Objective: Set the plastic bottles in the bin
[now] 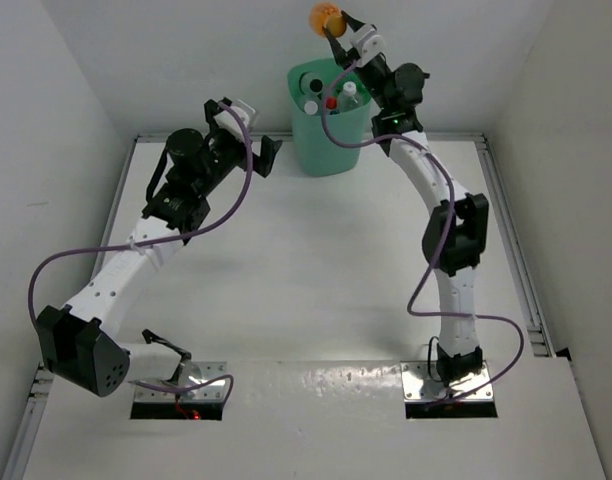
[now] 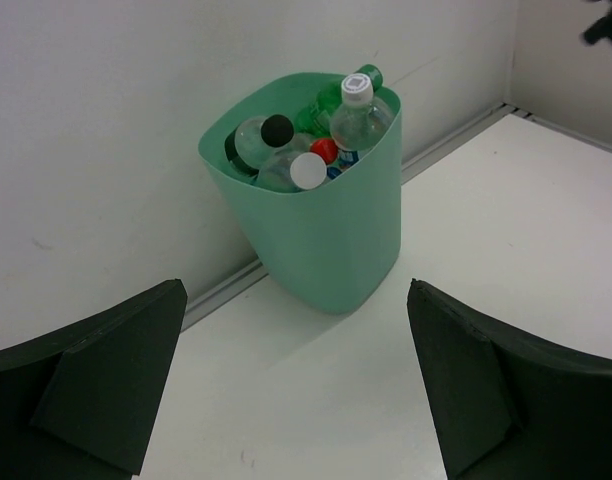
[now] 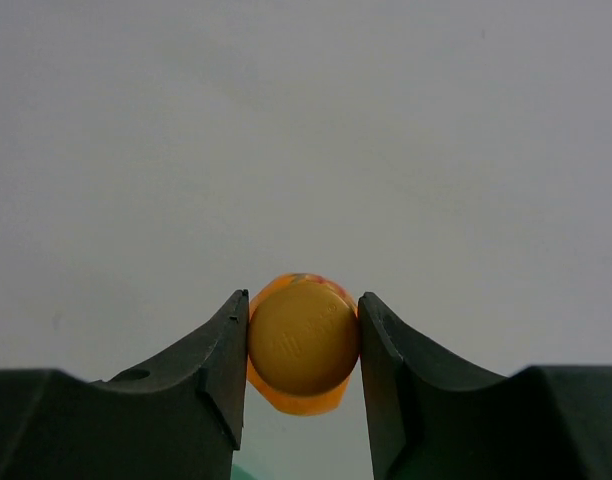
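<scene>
Right gripper [image 3: 303,300] pinches the orange bottle [image 3: 304,355] end-on, keeping it secure for the drop. Left gripper [image 2: 296,290] hangs spread wide, empty, parked clear facing the bin [image 2: 326,240], which holds several bottles [image 2: 354,118]. Overhead, I see orange raised above the bin's far side.

Robot lab, white-walled table [image 1: 316,270], bolted arms [image 1: 446,240]

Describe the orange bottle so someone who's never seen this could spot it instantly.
Find the mint-green bin against the back wall. Just above it, the right arm's jaws pinch the orange bottle in mid-air. It is the only orange one and the only bottle outside the bin.
</scene>
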